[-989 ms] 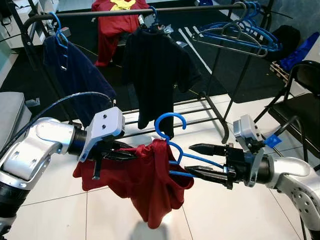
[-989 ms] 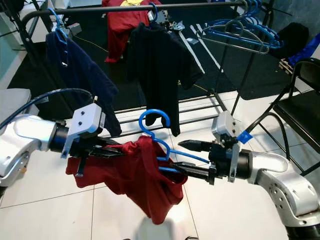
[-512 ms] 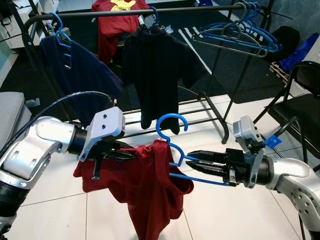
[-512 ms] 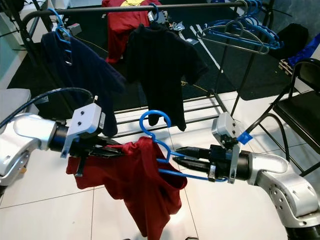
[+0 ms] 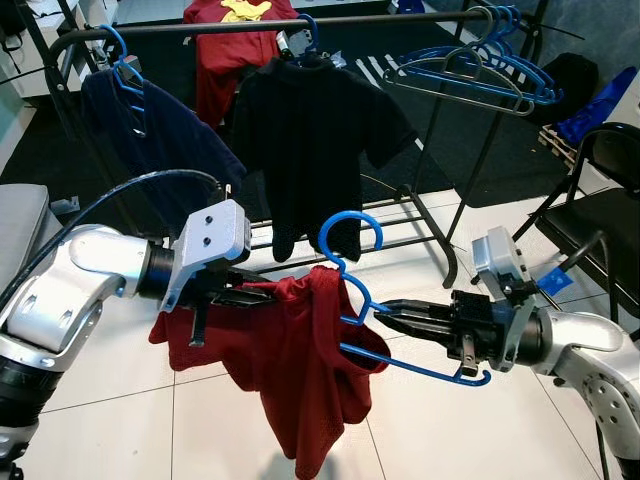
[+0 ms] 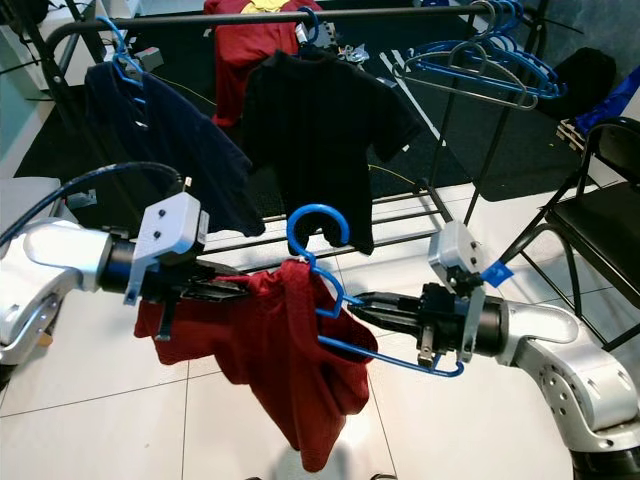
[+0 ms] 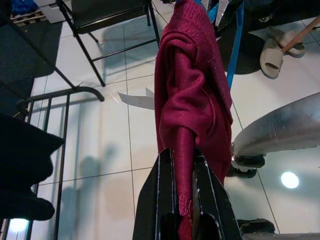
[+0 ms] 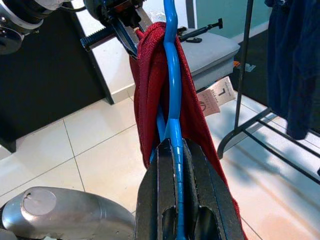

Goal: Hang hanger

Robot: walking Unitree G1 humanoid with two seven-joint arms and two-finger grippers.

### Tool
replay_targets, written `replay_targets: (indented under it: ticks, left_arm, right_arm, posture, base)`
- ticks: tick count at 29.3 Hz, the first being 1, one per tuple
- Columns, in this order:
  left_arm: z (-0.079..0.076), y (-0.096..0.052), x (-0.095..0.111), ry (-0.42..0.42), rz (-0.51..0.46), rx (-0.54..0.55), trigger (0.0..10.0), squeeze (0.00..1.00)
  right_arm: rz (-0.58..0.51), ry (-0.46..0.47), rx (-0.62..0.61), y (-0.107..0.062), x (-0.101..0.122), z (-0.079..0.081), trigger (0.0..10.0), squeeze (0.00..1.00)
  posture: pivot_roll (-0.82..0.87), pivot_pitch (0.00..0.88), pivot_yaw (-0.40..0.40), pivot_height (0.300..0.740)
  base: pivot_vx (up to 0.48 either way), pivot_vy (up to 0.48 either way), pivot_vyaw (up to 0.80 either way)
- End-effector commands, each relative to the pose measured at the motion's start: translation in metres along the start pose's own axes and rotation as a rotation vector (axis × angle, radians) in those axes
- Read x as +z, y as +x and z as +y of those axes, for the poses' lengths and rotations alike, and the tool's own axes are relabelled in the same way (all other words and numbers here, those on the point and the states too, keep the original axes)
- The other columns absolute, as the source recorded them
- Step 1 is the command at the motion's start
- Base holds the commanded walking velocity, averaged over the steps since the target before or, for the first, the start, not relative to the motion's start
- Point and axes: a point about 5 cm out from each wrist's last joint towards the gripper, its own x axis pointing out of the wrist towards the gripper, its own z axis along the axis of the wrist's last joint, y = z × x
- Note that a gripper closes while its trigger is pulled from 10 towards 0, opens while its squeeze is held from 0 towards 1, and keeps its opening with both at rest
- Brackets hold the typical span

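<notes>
- Right gripper (image 5: pixel 392 318) is clamped on the blue hanger (image 5: pixel 352 262), keeping it steady near the middle while the shirt goes on.
- Left gripper (image 5: pixel 262 296) pinches the red shirt (image 5: pixel 290 370), stretching it leftward.
- Compared with before, the hanger's right arm now sticks out bare, and the rail (image 5: pixel 300 20) is still far.

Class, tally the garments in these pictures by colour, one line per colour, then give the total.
Red: 2, the red shirt on the blue hanger and the red garment at the back
Black: 1, the black T-shirt
Navy: 1, the navy garment
Total: 4
</notes>
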Motion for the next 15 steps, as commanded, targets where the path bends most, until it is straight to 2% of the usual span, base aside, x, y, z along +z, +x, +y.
replay_targets:
  ticks: [1,5,6,7,8,12,14,15]
  left_arm:
    - [-0.002,0.007,0.021,0.068,-0.122,-0.038,0.0,0.00]
    - [-0.002,0.007,0.022,0.075,-0.124,-0.042,0.0,0.00]
    - [-0.003,0.007,0.024,0.084,-0.127,-0.049,0.0,0.00]
    - [-0.003,0.007,0.024,0.084,-0.127,-0.049,0.0,0.00]
    - [-0.004,0.008,0.026,0.092,-0.134,-0.059,0.0,0.00]
    - [-0.005,0.011,0.028,0.101,-0.143,-0.075,0.0,0.00]
    - [-0.010,0.023,0.038,0.129,-0.182,-0.125,0.0,0.00]
    - [-0.010,0.023,0.038,0.129,-0.182,-0.125,0.0,0.00]
  right_arm:
    - [-0.004,0.015,-0.008,0.004,-0.003,0.000,0.0,0.00]
    - [0.004,0.024,0.006,0.004,-0.005,0.002,0.0,0.00]
    - [0.007,0.044,0.017,0.005,-0.007,0.004,10.0,0.00]
    - [0.007,0.044,0.017,0.005,-0.007,0.004,10.0,0.00]
    - [0.005,0.060,0.033,0.005,-0.007,0.006,10.0,1.00]
    - [0.000,0.057,0.026,0.007,-0.007,0.005,10.0,1.00]
    - [0.017,0.065,0.047,0.010,-0.009,0.006,10.0,0.00]
    - [0.017,0.065,0.047,0.010,-0.009,0.006,10.0,0.00]
  posture:
    - [-0.04,0.158,0.032,0.740]
    - [-0.04,0.161,0.032,0.740]
    - [-0.04,0.163,0.032,0.740]
    - [-0.04,0.163,0.032,0.740]
    - [-0.03,0.164,0.032,0.740]
    - [-0.03,0.164,0.032,0.740]
    - [-0.03,0.164,0.026,0.740]
    - [-0.03,0.164,0.026,0.740]
  base:
    - [0.000,0.000,0.00]
    - [0.000,0.000,0.00]
    - [0.000,0.000,0.00]
    - [0.000,0.000,0.00]
    - [0.000,0.000,0.00]
    - [0.000,0.000,0.00]
    - [0.000,0.000,0.00]
    - [0.000,0.000,0.00]
